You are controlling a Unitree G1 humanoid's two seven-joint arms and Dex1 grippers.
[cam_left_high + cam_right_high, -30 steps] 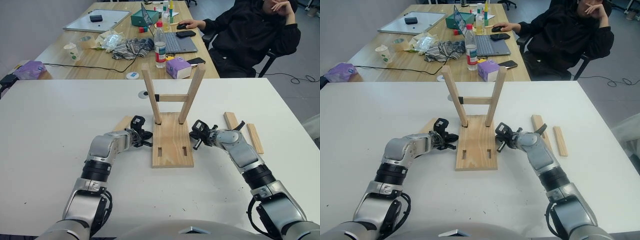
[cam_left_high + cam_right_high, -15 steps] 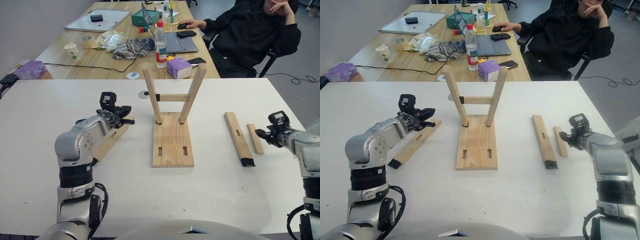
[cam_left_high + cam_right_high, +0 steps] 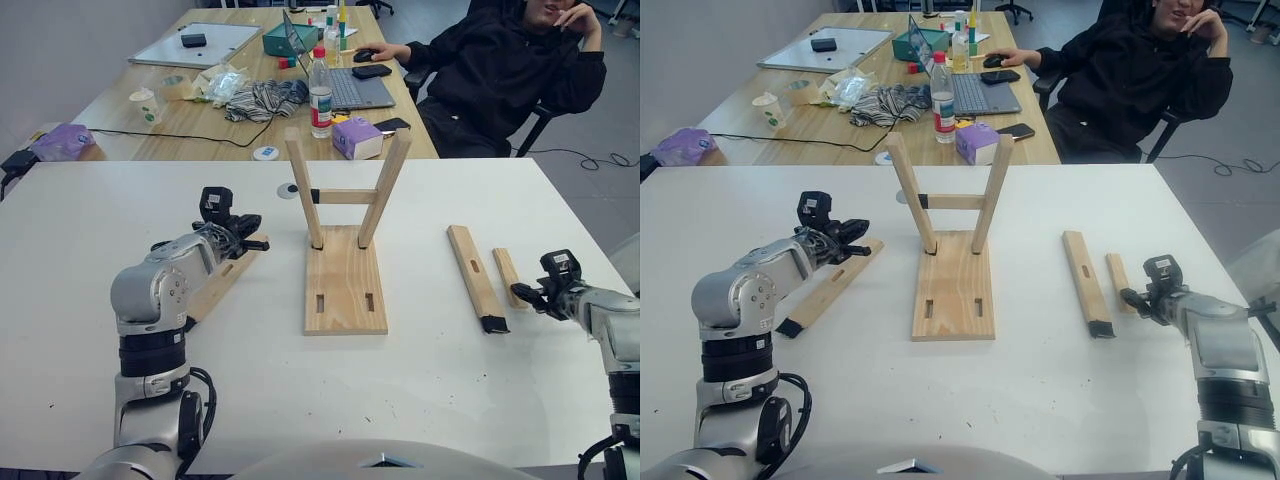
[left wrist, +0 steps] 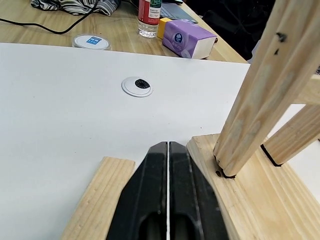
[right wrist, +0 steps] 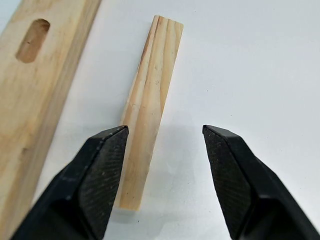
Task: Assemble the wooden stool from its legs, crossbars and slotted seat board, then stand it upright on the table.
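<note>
Left hand (image 3: pixel 250 240) hovers with its fingers pressed together over the far end of a loose leg (image 3: pixel 215 285), which lies flat just left of the seat board (image 3: pixel 345 285).

Right hand (image 3: pixel 527 296) has its fingers apart over the near end of a short crossbar (image 5: pixel 150 100); whether they touch it I cannot tell.

The pale seat board lies flat mid-table. Two legs (image 3: pixel 302 185) stand tilted in its far slots, joined by a crossbar (image 3: pixel 345 196), and the two near slots (image 3: pixel 320 301) are unfilled.

A second loose leg (image 3: pixel 474 275), slotted and dark-tipped, lies beside the short crossbar near the right edge of the table (image 3: pixel 90 260), well apart from the board.

The left arm hides part of the first loose leg.
</note>
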